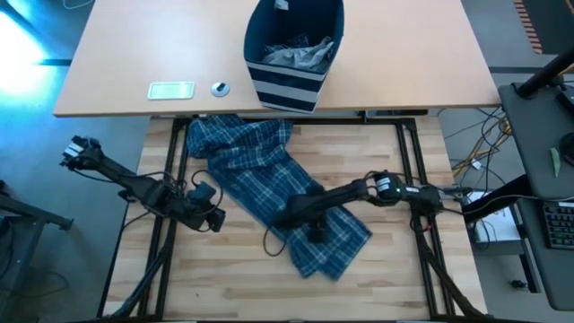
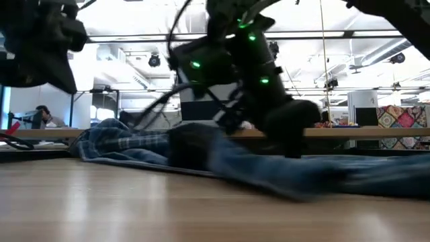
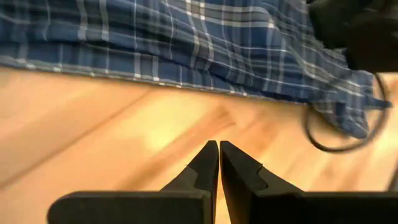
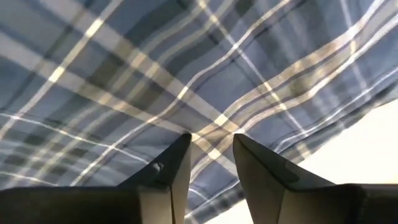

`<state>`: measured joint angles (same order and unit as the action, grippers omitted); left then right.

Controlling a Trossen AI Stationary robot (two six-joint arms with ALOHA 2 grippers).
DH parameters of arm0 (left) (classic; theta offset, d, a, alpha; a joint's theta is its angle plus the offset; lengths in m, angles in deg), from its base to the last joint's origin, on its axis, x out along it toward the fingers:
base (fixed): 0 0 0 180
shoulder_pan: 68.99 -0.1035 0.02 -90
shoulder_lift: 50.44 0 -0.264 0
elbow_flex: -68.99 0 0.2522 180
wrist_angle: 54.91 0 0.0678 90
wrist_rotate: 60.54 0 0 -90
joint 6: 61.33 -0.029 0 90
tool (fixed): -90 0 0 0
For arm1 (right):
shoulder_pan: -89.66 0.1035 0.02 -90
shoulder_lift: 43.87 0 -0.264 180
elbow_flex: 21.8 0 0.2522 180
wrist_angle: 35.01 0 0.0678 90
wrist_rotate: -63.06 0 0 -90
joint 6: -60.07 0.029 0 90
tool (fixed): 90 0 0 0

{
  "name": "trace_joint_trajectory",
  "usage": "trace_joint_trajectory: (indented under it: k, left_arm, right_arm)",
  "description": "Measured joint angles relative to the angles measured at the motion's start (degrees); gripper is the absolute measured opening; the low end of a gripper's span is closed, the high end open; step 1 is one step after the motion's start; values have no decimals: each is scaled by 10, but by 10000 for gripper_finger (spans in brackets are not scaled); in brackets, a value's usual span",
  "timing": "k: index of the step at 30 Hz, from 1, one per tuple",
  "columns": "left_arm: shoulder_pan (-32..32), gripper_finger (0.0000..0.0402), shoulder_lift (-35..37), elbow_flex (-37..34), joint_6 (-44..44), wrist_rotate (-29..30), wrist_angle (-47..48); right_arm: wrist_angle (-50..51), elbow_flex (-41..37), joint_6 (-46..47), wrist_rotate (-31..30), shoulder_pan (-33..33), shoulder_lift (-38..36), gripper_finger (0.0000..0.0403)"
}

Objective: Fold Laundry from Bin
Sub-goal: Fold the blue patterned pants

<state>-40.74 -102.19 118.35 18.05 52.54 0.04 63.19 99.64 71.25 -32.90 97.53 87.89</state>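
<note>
The trousers (image 1: 269, 193) are blue plaid — dark and mid-blue squares crossed by thin white lines; close up, the white lines run in pairs over greyer blue. The bin (image 1: 291, 49) is navy, with pale horizontal stripes round its lower half, and holds grey cloth (image 1: 296, 52). The near desk (image 1: 224, 287) is pale striped wood; the far desk (image 1: 134, 54) is a plain, warmer tan. Both arms are black — the right arm (image 1: 395, 190) shows small green lights. A black cable (image 3: 329, 134) loops beside the plaid.
</note>
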Motion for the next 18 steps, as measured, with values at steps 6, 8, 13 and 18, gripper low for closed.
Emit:
trace_joint_trajectory:
  k: [6, 8, 13, 18]
  left_arm:
    - [42, 1, -75, 70, 2, 14, -17]
    - [56, 1, -108, 94, 2, 26, -20]
    - [66, 1, -202, 158, -35, 35, -17]
    - [83, 11, -294, 242, -133, 66, -37]
  right_arm:
    - [-16, -114, 89, 18, 30, -108, 114]
    - [-30, -144, 149, 16, 55, -165, 114]
    - [-155, -234, 358, 19, 143, -312, 138]
    - [-204, -319, 484, 7, 202, -419, 183]
